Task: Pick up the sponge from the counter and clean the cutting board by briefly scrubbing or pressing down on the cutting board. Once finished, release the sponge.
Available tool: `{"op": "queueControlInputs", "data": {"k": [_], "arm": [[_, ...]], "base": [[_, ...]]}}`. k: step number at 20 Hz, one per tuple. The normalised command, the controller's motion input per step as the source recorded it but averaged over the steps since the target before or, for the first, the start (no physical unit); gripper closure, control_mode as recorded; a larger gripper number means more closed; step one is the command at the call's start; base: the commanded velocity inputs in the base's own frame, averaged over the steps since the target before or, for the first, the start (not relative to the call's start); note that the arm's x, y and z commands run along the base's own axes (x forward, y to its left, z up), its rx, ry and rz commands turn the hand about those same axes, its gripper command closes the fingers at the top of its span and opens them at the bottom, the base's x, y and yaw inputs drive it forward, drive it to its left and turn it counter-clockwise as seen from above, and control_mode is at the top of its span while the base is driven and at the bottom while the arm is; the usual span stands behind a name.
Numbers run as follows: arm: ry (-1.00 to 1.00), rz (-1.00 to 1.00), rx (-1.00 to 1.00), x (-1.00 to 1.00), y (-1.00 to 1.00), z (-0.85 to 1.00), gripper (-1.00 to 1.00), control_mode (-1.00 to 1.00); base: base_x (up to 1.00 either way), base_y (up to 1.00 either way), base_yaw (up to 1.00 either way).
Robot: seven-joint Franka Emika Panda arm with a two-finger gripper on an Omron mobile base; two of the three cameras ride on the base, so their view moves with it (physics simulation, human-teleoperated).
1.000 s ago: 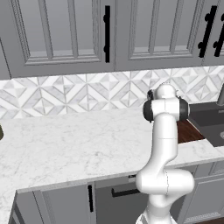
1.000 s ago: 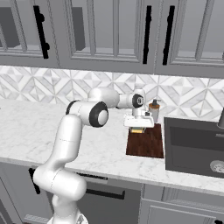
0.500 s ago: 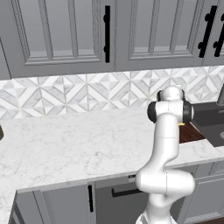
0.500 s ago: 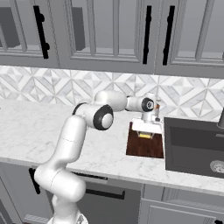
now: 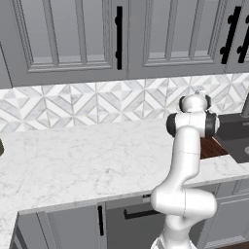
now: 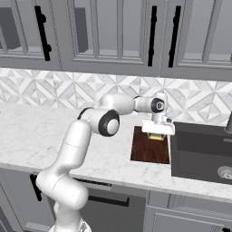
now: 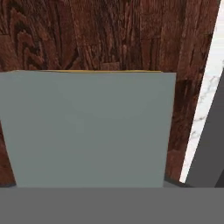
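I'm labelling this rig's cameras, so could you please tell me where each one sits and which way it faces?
Left base view: behind-left of the arm, facing the counter; elbow hides most of the cutting board.
Right base view: behind-right; gripper holds the sponge over that board.
Hand view: looking down along the gripper onto the sponge's grey top.
All share the board.

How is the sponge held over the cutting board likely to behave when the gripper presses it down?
The sponge is a flat-faced block with a thin yellow edge, so it probably compresses rather than rolls. Held at the gripper over the cutting board, it looks small and likely light. The board's flat wood should support it evenly.
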Motion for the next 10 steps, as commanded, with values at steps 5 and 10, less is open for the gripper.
{"op": "queueControlInputs", "data": {"k": [5, 10], "arm": [[0.31, 0.03, -0.09, -0.29, -0.02, -0.82, 1.00, -1.00], [0.09, 0.03, -0.03, -1.00, 0.66, -0.64, 1.00, -1.00]], "base": [[0.00, 0.00, 0.00], [0.00, 0.00, 0.00]]}}
